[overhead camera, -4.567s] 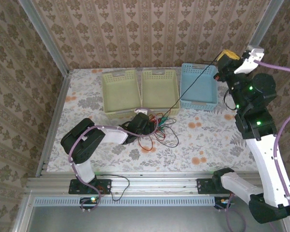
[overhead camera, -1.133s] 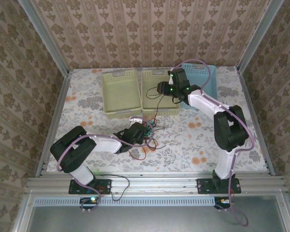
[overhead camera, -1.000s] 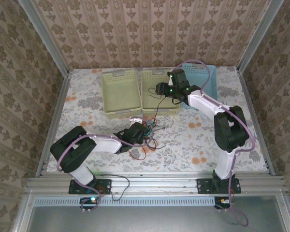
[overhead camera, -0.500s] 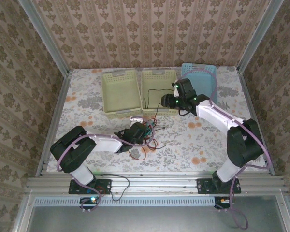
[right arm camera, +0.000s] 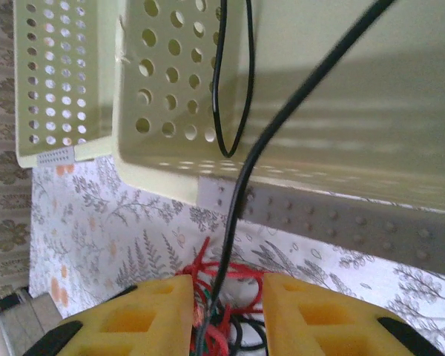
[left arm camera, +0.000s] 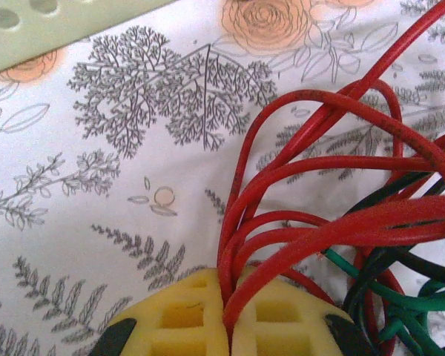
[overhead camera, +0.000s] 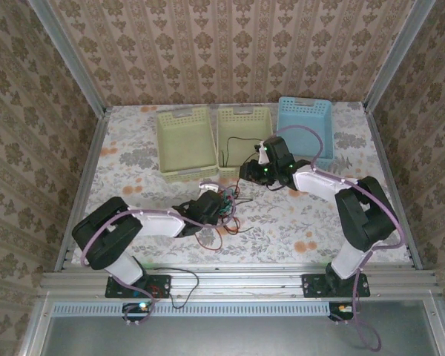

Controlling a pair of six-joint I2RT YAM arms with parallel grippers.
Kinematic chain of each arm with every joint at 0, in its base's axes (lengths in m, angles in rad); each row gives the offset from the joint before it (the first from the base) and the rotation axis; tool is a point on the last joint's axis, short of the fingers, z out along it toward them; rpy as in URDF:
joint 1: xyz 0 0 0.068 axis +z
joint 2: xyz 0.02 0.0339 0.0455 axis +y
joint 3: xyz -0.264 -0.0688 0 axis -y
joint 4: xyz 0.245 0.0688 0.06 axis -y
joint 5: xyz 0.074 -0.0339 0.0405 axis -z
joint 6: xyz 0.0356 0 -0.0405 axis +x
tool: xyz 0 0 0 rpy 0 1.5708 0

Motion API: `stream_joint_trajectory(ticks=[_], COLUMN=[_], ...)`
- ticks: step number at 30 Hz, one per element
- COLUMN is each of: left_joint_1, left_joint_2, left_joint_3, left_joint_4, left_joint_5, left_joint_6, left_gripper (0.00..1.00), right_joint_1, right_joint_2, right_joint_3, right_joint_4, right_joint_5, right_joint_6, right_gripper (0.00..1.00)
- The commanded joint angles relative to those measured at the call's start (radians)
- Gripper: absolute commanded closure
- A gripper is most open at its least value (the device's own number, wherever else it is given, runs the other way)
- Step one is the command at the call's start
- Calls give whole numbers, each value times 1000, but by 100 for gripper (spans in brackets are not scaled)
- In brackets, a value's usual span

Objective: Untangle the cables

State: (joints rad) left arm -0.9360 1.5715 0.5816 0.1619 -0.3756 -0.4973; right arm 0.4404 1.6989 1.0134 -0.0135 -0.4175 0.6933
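A tangle of red, black and green cables [overhead camera: 227, 213] lies on the flowered table in front of the baskets. My left gripper [overhead camera: 211, 207] rests on its left side, and the left wrist view shows that gripper [left arm camera: 228, 315] shut on several red cable loops [left arm camera: 319, 222], with green strands [left arm camera: 389, 300] to their right. One black cable [overhead camera: 234, 142] runs from the tangle up over the front wall into the middle basket [overhead camera: 246, 111]. My right gripper [overhead camera: 248, 173] hovers at that wall. In its wrist view the right gripper [right arm camera: 226, 319] is open, and the black cable [right arm camera: 271, 133] passes loosely between the yellow pads [right arm camera: 141, 315].
Three baskets stand in a row at the back: a pale green one [overhead camera: 184, 113] on the left, the middle pale green one, and a blue one [overhead camera: 305, 104] on the right. The left basket's corner [left arm camera: 52, 22] lies just beyond the left gripper. Bare tablecloth lies right of the tangle.
My right arm came down from high above the blue basket toward the tangle, leaving a length of black cable lying in the middle basket. The left gripper has stayed on the tangle.
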Motion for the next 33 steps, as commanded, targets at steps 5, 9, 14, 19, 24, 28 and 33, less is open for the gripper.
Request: stream_joint_trajectory(ticks=[5, 9, 14, 19, 24, 28, 33], left_joint_1=[-24, -35, -41, -40, -40, -40, -42], left_joint_2=[-27, -28, -32, -31, -1, 41, 77], left_joint_3=[-49, -49, -44, -46, -39, -23, -18], left_joint_4=[-133, -137, -156, -162, -176, -192, -195], left_joint_5=[52, 44, 22, 9, -3, -4, -12], left_joint_6=[-10, -14, -24, -36, -51, -60, -70], left_gripper=[100, 100, 100, 100, 100, 99, 96], right_joint_1=[-2, -2, -2, -2, -5, -13, -46], right_joint_2=[37, 51, 64, 13, -86, -149, -206], right_joint_3=[-20, -30, -40, -67, -77, -50, 3], right_joint_4=[111, 144, 167, 164, 116, 54, -3], right_joint_5=[-31, -23, -25, -8, 12, 25, 82], right_joint_6=[73, 89, 109, 100, 69, 42, -6], right_gripper=[74, 77, 91, 100, 100, 100, 100])
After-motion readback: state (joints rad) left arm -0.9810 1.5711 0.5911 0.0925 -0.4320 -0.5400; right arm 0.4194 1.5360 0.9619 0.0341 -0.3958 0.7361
